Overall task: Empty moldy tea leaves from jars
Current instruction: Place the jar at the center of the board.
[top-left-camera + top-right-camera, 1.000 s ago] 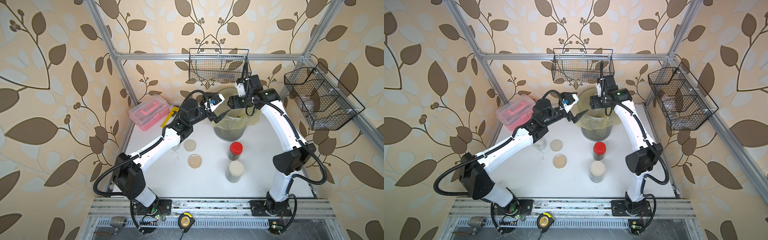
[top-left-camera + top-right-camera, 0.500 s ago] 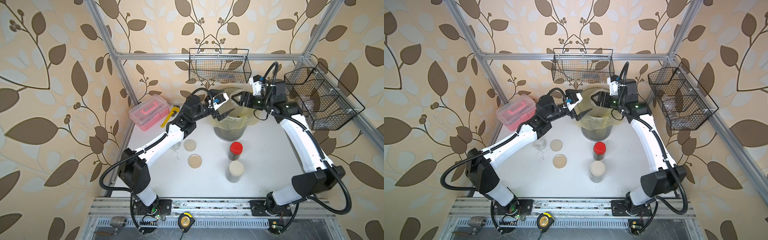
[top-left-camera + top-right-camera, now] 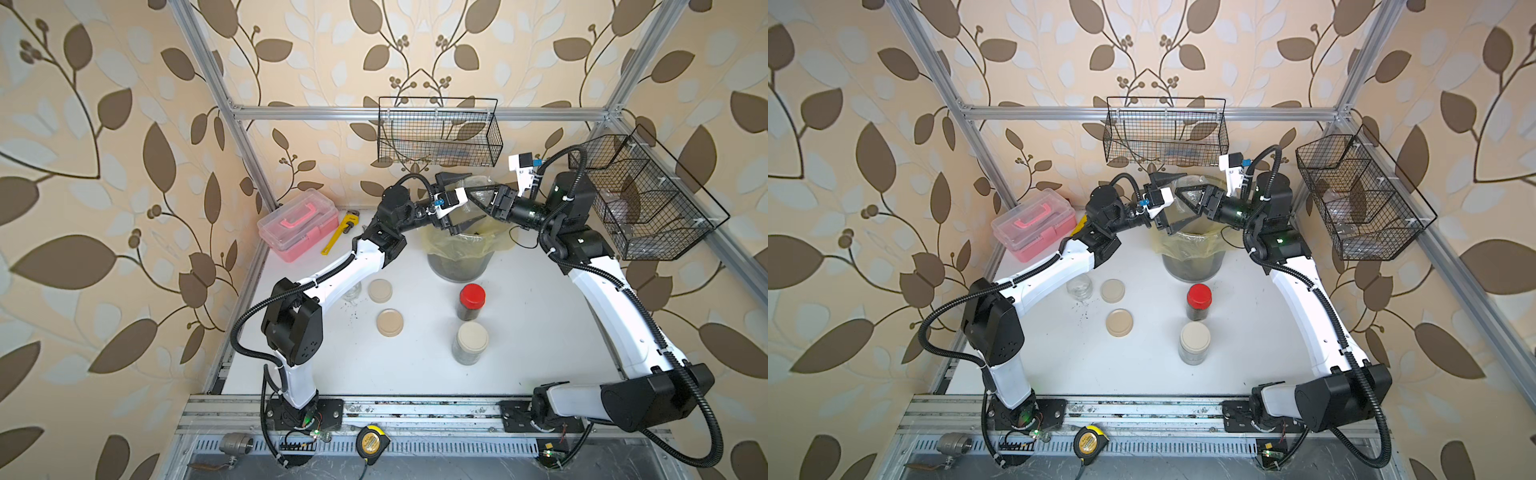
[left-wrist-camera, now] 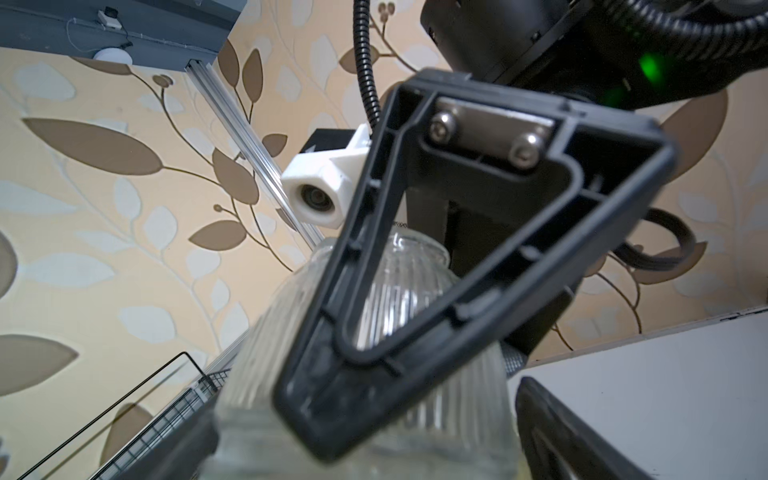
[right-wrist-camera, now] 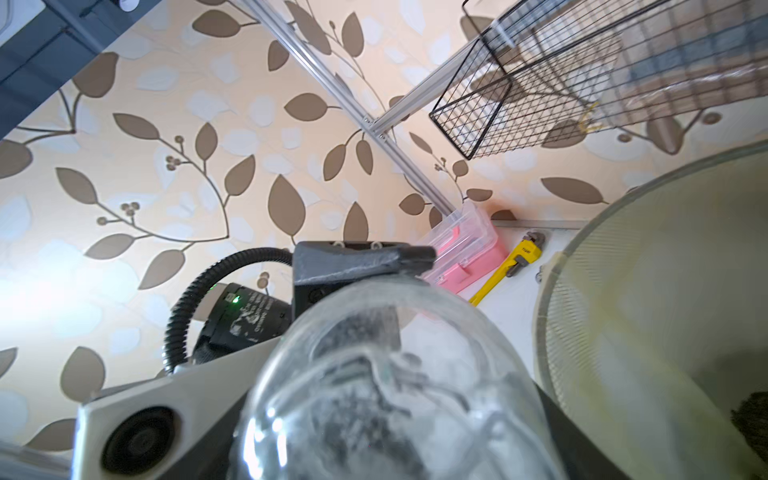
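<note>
My right gripper (image 3: 476, 205) is shut on a clear ribbed glass jar (image 3: 474, 192), held lidless on its side above the grey bin (image 3: 459, 262). In the right wrist view the jar (image 5: 395, 395) fills the space between the fingers. My left gripper (image 3: 459, 203) is open, its fingers on either side of the jar's neck (image 4: 257, 415). A red-lidded jar (image 3: 471, 301) and a beige-lidded jar (image 3: 469, 343) stand shut on the table with dark moldy tea leaves (image 3: 468, 312) inside. An empty open jar (image 3: 1079, 286) stands by the left arm.
Two loose beige lids (image 3: 380, 290) (image 3: 390, 323) and scattered leaf specks (image 3: 353, 307) lie on the white table. A pink toolbox (image 3: 297, 224) and yellow wrench (image 3: 338, 232) sit back left. Wire baskets (image 3: 438, 133) (image 3: 640, 199) hang on the back and right walls.
The right arm has swung its elbow out to the right, so its gripper now points left with the jar over the bin. The left gripper has moved up around the jar.
</note>
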Robot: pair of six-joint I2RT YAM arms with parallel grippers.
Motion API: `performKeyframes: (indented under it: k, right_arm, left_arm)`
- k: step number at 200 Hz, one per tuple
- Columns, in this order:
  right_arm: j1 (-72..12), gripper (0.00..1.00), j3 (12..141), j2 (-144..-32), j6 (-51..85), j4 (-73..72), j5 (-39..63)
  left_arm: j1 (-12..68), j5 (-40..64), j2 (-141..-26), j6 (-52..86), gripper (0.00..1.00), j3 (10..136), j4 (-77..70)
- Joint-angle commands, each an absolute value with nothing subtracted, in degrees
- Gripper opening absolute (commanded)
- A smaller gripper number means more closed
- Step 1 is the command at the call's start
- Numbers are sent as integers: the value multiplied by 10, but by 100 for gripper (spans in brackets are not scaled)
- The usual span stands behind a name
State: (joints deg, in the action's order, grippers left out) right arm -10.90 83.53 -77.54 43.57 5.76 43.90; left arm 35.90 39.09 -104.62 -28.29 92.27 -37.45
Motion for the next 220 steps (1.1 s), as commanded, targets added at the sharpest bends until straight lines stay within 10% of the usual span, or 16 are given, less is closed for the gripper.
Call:
performKeyframes:
  k: [1,110,188,220]
  right_arm:
    - [-122,24,823,-775,493,-50,490]
    - [-131,25,819,-787,560,-123,506]
    - [-118,25,810,-778,562,-122,511]
    - [-118,34,807,-779,561,-120,512]
  left_arm:
    - [357,429,-1046,-256,99,947,-465]
    - [356,454,-1011,-211,98,930,-484]
    - [356,441,-995,-213,54,920,-474]
    - [356,441,-993,-211,51,928,-449]
